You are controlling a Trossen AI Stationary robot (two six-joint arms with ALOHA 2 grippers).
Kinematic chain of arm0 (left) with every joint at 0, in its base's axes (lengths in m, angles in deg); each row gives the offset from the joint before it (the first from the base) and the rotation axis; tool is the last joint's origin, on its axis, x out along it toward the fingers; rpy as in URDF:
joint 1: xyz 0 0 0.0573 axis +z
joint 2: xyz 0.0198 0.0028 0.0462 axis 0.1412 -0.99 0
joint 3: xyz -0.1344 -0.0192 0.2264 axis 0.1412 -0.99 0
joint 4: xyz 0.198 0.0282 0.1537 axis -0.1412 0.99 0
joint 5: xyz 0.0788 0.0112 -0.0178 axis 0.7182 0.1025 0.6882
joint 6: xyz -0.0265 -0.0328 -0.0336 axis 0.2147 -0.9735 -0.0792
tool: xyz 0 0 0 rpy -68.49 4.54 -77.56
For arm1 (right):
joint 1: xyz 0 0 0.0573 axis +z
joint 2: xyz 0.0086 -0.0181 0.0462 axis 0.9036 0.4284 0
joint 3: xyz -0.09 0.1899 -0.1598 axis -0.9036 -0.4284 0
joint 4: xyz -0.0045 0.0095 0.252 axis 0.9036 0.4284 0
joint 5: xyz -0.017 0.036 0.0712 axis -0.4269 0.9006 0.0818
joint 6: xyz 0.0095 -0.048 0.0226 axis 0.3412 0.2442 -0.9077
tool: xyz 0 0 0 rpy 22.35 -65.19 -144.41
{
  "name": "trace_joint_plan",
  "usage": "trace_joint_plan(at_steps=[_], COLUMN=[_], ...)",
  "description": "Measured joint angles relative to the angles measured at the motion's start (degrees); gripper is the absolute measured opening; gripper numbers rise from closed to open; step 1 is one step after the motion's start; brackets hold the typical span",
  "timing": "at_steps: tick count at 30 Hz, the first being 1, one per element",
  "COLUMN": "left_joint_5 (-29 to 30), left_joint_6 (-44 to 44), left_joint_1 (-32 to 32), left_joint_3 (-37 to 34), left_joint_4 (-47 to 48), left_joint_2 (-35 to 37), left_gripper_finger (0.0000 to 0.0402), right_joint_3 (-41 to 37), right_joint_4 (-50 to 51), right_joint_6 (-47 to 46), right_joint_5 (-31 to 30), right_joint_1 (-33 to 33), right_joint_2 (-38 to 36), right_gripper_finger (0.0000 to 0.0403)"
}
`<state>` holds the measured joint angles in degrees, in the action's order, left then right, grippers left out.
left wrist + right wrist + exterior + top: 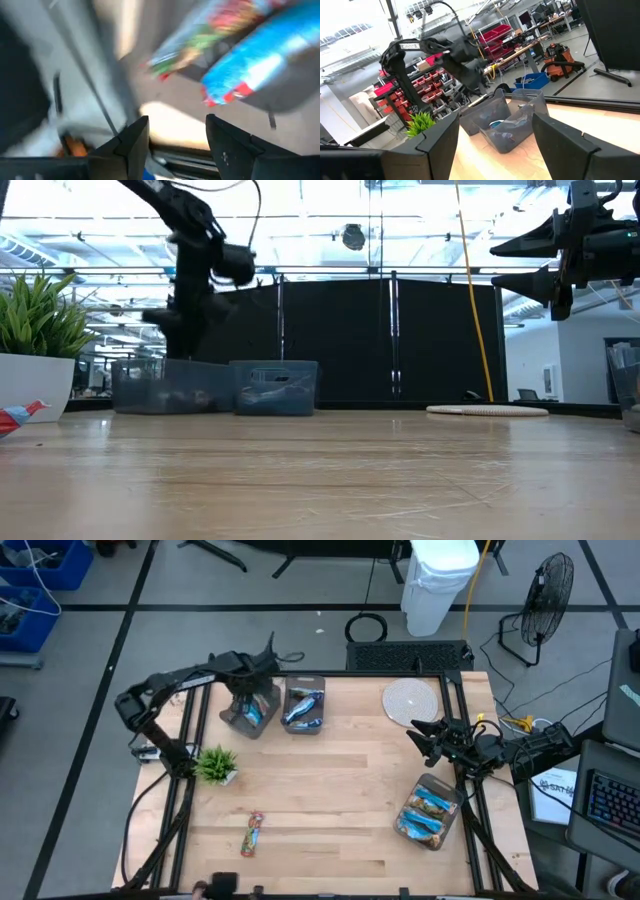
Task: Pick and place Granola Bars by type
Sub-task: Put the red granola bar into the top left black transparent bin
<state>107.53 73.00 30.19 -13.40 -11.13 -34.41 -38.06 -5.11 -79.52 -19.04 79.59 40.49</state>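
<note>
Granola bars lie in three grey bins: the far-left bin, the bin beside it and the right bin. One red-and-blue bar lies flat on the wood near the table's near edge. My left gripper hangs open over the far-left bin. In its wrist view the open fingers of the left gripper point down at a blue bar and a green-and-red bar below them. My right gripper is open in the air near the table's right side, above and beyond the right bin.
A small green plant in a white pot stands near the table's left edge. A white round disc lies at the far right. The table's bare middle has free room. In the low view the lone bar lies beside the plant pot.
</note>
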Motion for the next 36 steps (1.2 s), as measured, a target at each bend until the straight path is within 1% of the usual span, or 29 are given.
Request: trace_joint_plan(at_steps=[5,7,9,12,14,17,20,23,28,32,36], left_joint_5=[8.81,9.89,7.39,0.78,-2.44,-6.15,-11.63,-15.09,-15.53,-13.26,-12.79], left_joint_6=[-29.05,-39.42,-47.43,-57.00,-63.27,-73.13,-80.66,-88.33,-99.13,-107.63,-117.30], left_joint_1=[-1.83,-3.20,-5.07,-8.20,-10.26,-13.48,-16.87,-21.14,-30.27,-37.60,-43.78], left_joint_3=[0.29,0.31,0.31,0.31,0.31,0.30,0.31,0.31,0.31,1.26,3.64], left_joint_4=[1.73,3.84,6.11,8.39,8.95,9.04,9.23,9.15,6.73,6.34,6.11], left_joint_2=[6.51,9.60,12.53,16.13,17.65,19.13,19.76,19.81,19.42,16.83,14.18], left_gripper_finger=[0.0208,0.0209,0.0209,0.0209,0.0209,0.0210,0.0210,0.0210,0.0210,0.0209,0.0209], right_joint_3=[0.00,0.01,0.00,0.02,0.00,0.01,0.00,0.00,0.00,0.00,0.00], right_joint_4=[-0.01,-0.01,0.01,-0.01,-0.01,-0.01,0.00,-0.01,-0.01,0.00,-0.01], right_joint_6=[-0.01,0.00,0.01,-0.01,0.00,0.00,-0.01,-0.01,0.01,-0.01,0.00], right_joint_5=[0.01,0.01,0.01,-0.01,0.00,0.00,0.01,0.00,-0.01,0.00,0.00], right_joint_1=[-0.01,0.00,0.01,0.00,-0.01,0.00,-0.01,0.01,-0.01,0.01,0.01], right_joint_2=[0.00,0.00,-0.01,0.01,0.01,0.00,0.01,0.01,0.01,0.01,0.01], right_gripper_finger=[0.0242,0.0242,0.0242,0.0242,0.0242,0.0242,0.0242,0.0242,0.0242,0.0242,0.0243])
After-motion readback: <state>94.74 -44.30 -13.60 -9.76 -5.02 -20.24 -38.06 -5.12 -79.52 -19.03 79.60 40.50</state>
